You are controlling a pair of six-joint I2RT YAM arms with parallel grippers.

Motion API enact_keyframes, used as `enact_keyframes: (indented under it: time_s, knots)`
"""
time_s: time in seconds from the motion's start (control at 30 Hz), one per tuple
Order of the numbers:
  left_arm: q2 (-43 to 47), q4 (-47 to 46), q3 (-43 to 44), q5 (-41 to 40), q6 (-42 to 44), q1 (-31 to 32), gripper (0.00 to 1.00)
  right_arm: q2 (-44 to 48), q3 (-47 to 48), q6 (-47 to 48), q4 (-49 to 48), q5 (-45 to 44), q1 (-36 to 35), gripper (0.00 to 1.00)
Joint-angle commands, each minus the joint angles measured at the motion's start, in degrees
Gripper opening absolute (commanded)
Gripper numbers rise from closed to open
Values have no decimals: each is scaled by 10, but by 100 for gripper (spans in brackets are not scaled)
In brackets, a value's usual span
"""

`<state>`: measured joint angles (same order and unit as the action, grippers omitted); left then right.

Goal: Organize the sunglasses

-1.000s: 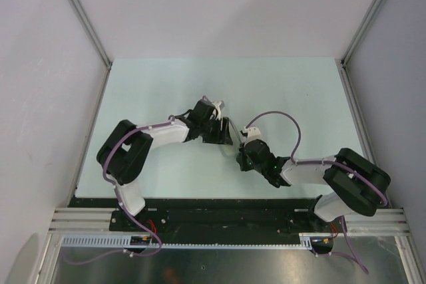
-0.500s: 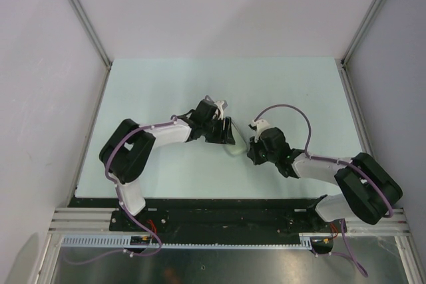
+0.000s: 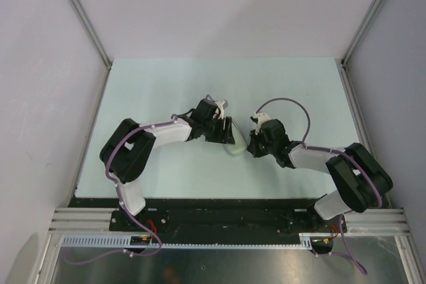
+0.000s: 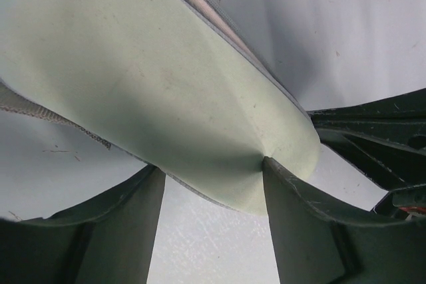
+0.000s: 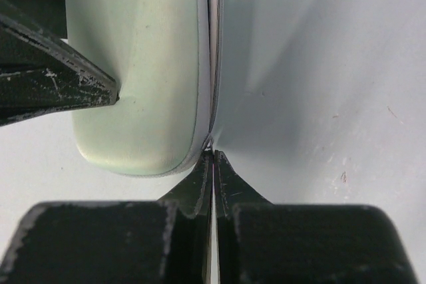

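The sunglasses are not in view in any frame. An oblong pale beige-green case (image 3: pixel 234 149) lies on the table between the two arms. My left gripper (image 3: pixel 226 136) holds the case; in the left wrist view its fingers (image 4: pixel 283 191) press into the case's soft side (image 4: pixel 153 78) from both sides. My right gripper (image 3: pixel 251 145) is shut at the case's near end. In the right wrist view its tips (image 5: pixel 213 154) meet on the small zip pull (image 5: pixel 209 142) at the seam of the case (image 5: pixel 140 64).
The pale green table (image 3: pixel 166 84) is bounded by grey walls with metal rails at left and right (image 3: pixel 83 24). A purple cable loops above the right wrist (image 3: pixel 286 104). The left gripper's finger shows in the right wrist view (image 5: pixel 53 78).
My right gripper has moved to the right and away from me along the case's end, staying shut. The left gripper has stayed on the case, which now shows more below it.
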<state>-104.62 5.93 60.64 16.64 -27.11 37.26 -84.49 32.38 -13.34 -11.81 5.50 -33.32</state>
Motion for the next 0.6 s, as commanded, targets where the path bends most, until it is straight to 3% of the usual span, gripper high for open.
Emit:
enact_keyframes:
  time_s: [0.0,0.27,0.57]
  knots:
    - [-19,90,-8,-47,64,-3,65,-20,44,-12,-35,-12,12,0]
    - [31,90,-1,-63,52,-9,89,-23,44,-91,-53,41,-33,0]
    - [141,92,-43,-95,29,-27,99,-48,51,-191,-95,57,-98,0]
